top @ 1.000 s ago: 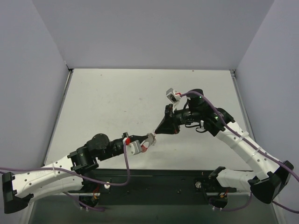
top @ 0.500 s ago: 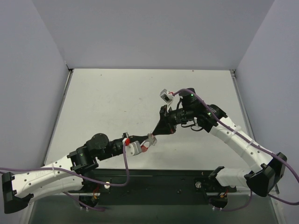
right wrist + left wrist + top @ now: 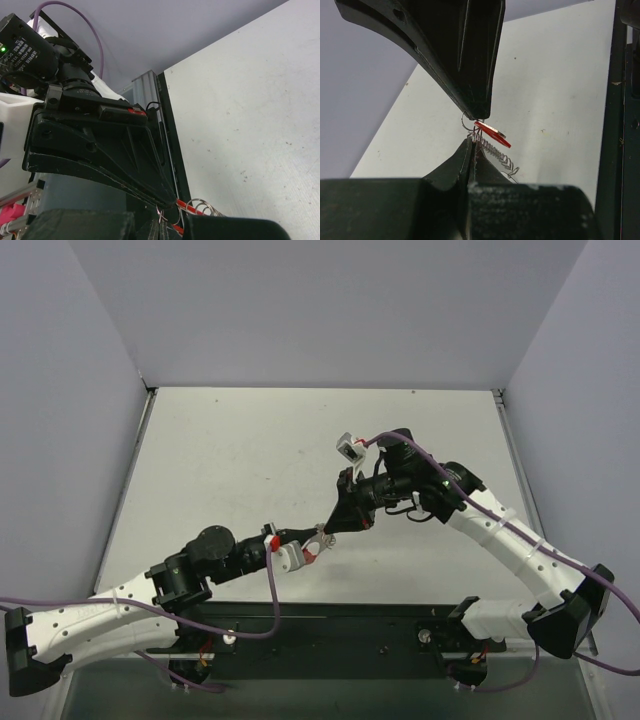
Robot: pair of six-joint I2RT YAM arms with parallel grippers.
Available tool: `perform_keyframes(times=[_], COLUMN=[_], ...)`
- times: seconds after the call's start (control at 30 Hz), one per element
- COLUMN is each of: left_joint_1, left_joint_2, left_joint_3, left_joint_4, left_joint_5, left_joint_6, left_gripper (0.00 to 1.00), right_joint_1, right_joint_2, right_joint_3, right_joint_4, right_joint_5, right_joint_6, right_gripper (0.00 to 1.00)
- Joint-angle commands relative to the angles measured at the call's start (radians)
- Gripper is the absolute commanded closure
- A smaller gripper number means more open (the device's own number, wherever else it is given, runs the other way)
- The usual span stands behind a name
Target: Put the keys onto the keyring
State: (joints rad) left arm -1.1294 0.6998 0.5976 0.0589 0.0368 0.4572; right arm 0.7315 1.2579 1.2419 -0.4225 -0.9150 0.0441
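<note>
My left gripper [image 3: 320, 534] is shut on the keyring [image 3: 312, 548], pinching the end of its silvery coiled band [image 3: 496, 154]. The red arc [image 3: 495, 136] shows edge-on just past the tips. My right gripper [image 3: 327, 527] comes in from the right, shut, its tips almost touching the left ones. A thin wire loop [image 3: 159, 215] sticks out of the right tips, right beside the band. The loop [image 3: 462, 120] hangs under the right fingertips [image 3: 477, 112] in the left wrist view too. I cannot tell the key's red head from the red arc [image 3: 192, 208].
Both grippers hover above the white table [image 3: 230, 460] near its front edge. A black rail [image 3: 330, 625] runs along that edge. Grey walls [image 3: 80, 440] close the table on three sides. Purple cables [image 3: 272, 590] trail along both arms.
The right gripper has swung left and slightly down until its tips meet the left gripper's. The left arm and the keyring have stayed in place.
</note>
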Motion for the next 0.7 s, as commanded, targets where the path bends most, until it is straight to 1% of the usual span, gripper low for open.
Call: perform_keyframes(times=[0.0,0.13,0.27,0.57,0.67], left_joint_1=[0.0,-0.003,-0.006,-0.007,-0.007], left_joint_2=[-0.006,-0.005,-0.005,0.033,0.021], left_joint_3=[0.059,0.059,0.05,0.06,0.042], left_joint_4=[0.068,0.082,0.116,0.157,0.209], left_joint_5=[-0.053,-0.089,-0.124,-0.133,-0.143], left_joint_6=[0.012,0.011,0.011,0.029,0.021], left_gripper=[1.0,1.0,1.0,1.0,1.0], right_joint_1=[0.013,0.023,0.049,0.109,0.112], right_joint_2=[-0.005,-0.002,0.017,0.044,0.051], right_joint_3=[0.045,0.057,0.085,0.111,0.11], right_joint_4=[-0.018,-0.024,-0.022,-0.009,-0.01], right_joint_5=[-0.01,0.004,0.06,0.125,0.146], right_joint_6=[-0.009,0.005,0.066,0.122,0.125], right_gripper=[1.0,1.0,1.0,1.0,1.0])
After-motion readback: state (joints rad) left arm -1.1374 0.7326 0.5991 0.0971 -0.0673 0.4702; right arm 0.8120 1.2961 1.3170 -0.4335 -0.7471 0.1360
